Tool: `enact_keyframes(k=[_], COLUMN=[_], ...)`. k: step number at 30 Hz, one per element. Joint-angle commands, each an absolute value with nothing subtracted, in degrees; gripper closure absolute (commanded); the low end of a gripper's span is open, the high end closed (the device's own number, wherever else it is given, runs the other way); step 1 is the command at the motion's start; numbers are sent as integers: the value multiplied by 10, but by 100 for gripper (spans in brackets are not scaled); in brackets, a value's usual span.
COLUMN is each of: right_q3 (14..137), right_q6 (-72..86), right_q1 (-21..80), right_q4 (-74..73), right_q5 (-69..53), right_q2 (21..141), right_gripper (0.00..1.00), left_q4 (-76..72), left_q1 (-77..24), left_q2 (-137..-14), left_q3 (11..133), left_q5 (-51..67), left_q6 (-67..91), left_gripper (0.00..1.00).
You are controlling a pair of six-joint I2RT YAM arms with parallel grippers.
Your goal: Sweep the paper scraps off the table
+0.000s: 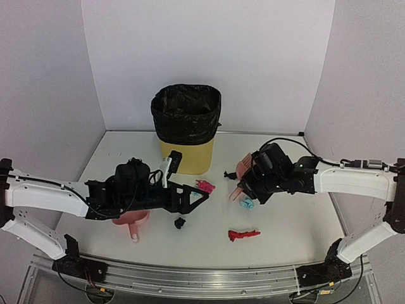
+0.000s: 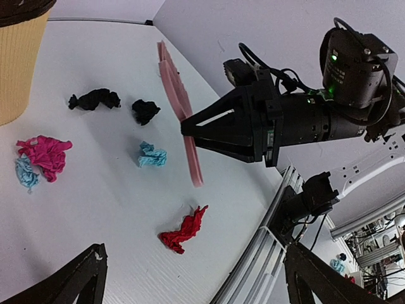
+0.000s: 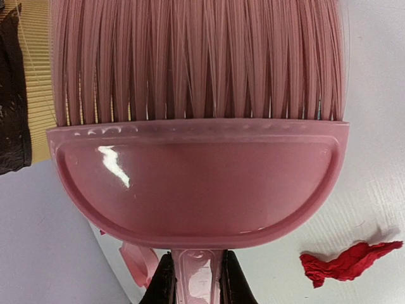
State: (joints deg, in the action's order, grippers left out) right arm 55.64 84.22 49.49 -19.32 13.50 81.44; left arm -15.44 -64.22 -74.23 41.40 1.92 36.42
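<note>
Paper scraps lie on the white table: a magenta one, two teal ones, two dark ones and a red one. The left wrist view shows the red scrap, two teal ones, two dark ones and a magenta one. My left gripper is open and empty, above the table near the scraps. My right gripper is shut on the handle of the pink brush, bristles over the table by a teal scrap.
A yellow bin with a black bag stands at the back centre. The pink dustpan lies under my left arm. The metal rail runs along the front edge. White walls close in the back and sides.
</note>
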Motion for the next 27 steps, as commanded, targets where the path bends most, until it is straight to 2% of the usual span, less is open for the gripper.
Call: enact_keyframes(k=[1,12,19,27], right_q3=[596,619,615,619], right_q6=[898,912,915,914], right_q1=[511,534,544,553], right_q4=[-114,-76,-74,-67], right_q5=[146,122,122,137], right_q2=[834,841,834,837], right_gripper=[100,100,100,100], left_q4=[-259,-327,-341,-341], left_q1=[-672,-680,-680,-680], left_q2=[-793,-895,-939,-955], left_q3=[451,485,516,528], left_q5=[-52,-149,-147,-135], left_q6=[333,345,351,360], left_gripper=[5,16,32,39])
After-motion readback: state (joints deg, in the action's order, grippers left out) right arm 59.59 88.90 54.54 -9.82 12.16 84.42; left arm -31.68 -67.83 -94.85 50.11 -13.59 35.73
